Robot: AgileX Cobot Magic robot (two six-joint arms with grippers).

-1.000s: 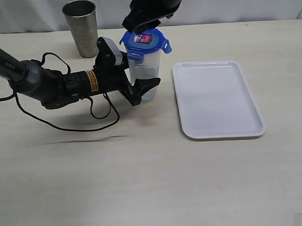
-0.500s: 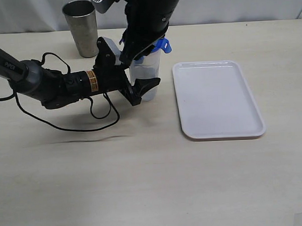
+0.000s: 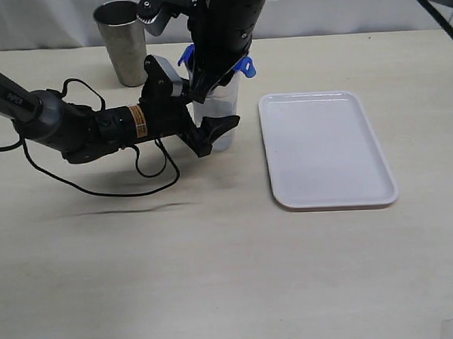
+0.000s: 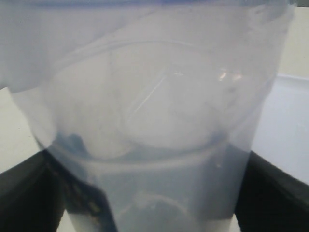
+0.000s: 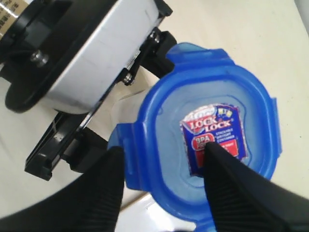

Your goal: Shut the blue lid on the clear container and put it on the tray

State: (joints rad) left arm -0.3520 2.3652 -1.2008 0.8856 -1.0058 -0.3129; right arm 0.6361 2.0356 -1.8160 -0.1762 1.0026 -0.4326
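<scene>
Clear container (image 3: pixel 221 114): tall, translucent, slightly tapered, upright, near tray's long edge, not touching it. Blue lid (image 5: pixel 193 108): round, on container mouth, red-and-white label facing up, flaps sticking outward. Tray (image 3: pixel 326 147): white, rectangular, lying flat.

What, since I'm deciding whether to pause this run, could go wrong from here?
1. The blue lid rests on the clear container, but its flaps stick outward, apparently unlatched. Carried to the tray like this, it could come off.
2. The left gripper clamps the tall container low down while the right gripper, jaws open, hangs over the lid. An off-centre push from above might tilt or slip it.
</scene>
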